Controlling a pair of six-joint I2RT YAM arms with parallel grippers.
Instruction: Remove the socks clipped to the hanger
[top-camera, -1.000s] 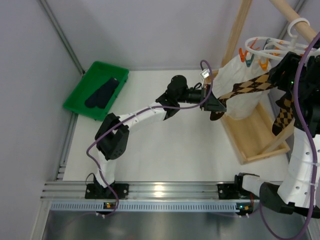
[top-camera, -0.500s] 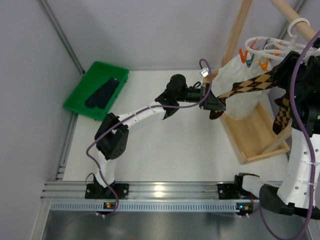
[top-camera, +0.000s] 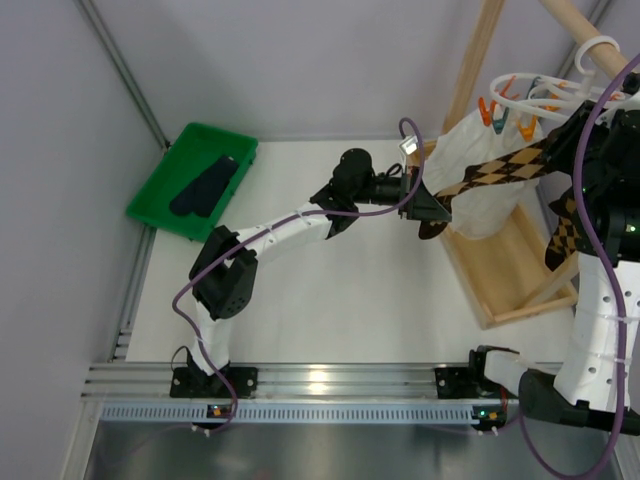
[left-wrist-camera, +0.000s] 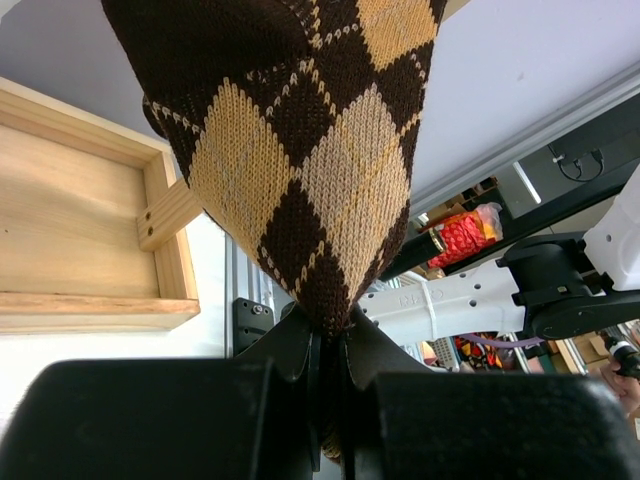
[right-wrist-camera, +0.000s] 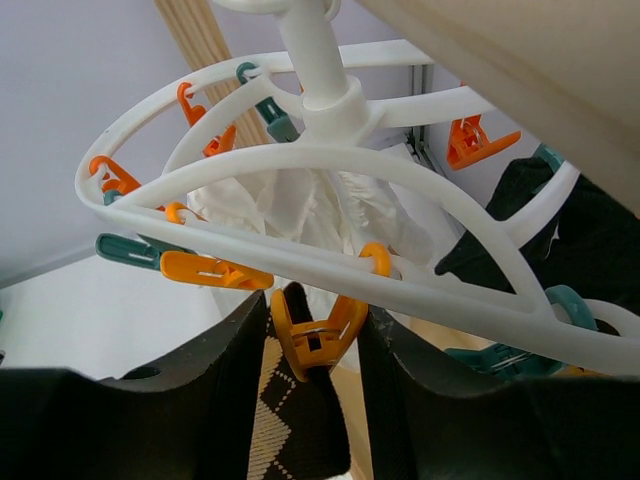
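My left gripper (top-camera: 432, 212) is shut on the toe of an argyle sock (top-camera: 495, 172) and holds it stretched out to the left of the white hanger (top-camera: 545, 95). In the left wrist view the sock (left-wrist-camera: 300, 150) runs up from between the closed jaws (left-wrist-camera: 335, 325). My right gripper (top-camera: 566, 138) is up at the hanger. In the right wrist view its fingers (right-wrist-camera: 210, 400) press both sides of the orange clip (right-wrist-camera: 318, 335) that holds this sock (right-wrist-camera: 285, 430) under the hanger ring (right-wrist-camera: 330, 160). A second argyle sock (top-camera: 565, 230) hangs at the right.
A green tray (top-camera: 160, 195) at the far left holds dark socks (top-camera: 205, 188). A white cloth (top-camera: 480, 200) hangs behind the stretched sock. The wooden rack has a base frame (top-camera: 510, 275) and an upright beam (top-camera: 475, 60). A dark sock (right-wrist-camera: 590, 240) is clipped further round the ring.
My right arm has shifted a little toward the back at the hanger. My left arm and the stretched sock have stayed in place.
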